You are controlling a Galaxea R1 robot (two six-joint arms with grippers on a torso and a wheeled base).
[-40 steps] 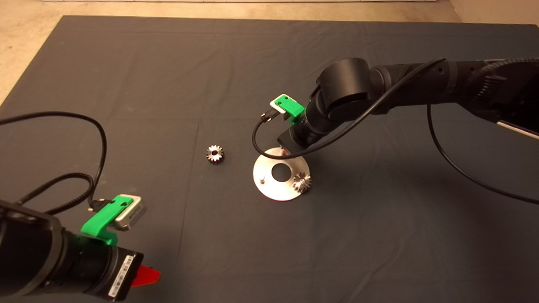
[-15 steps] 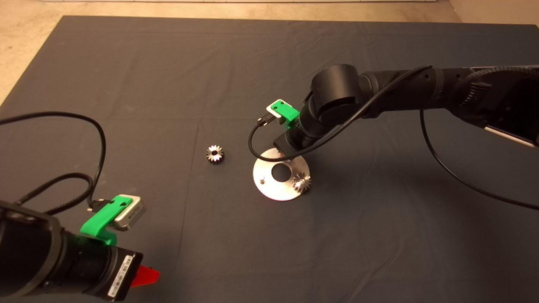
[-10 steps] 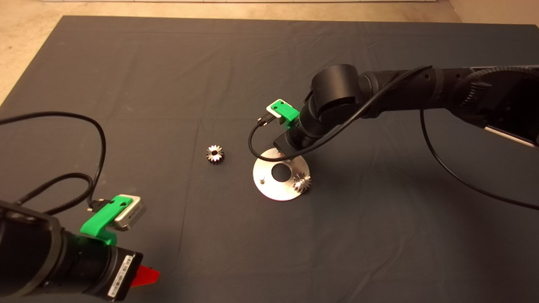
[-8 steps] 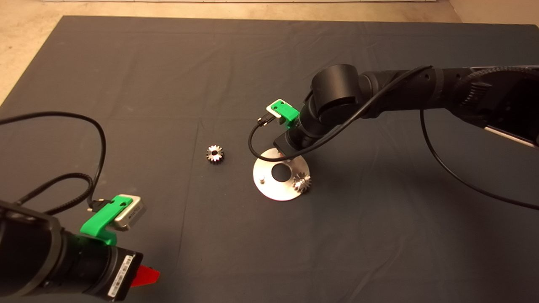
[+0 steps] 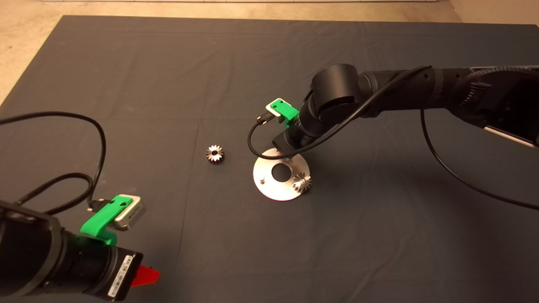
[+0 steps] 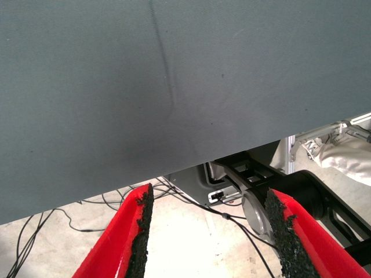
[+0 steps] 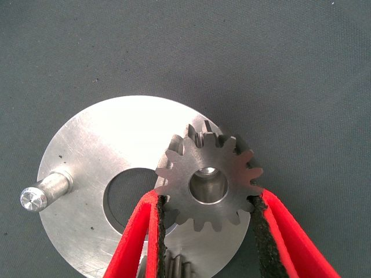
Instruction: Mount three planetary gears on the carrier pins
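Gear (image 7: 208, 186) in right tool (image 7: 207, 217), hidden from head view.

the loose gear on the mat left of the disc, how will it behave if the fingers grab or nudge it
The loose gear looks like solid steel, so probably stiff and heavy for its size. It lies flat on the mat, so a nudge would likely slide it, not roll it. Its shiny metal may be slippery, though the right gripper holds a like gear by its teeth, which seem to give purchase.

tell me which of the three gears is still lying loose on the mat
The gear left of the disc. One gear already sits on the disc; the third is clamped in the right gripper above it.
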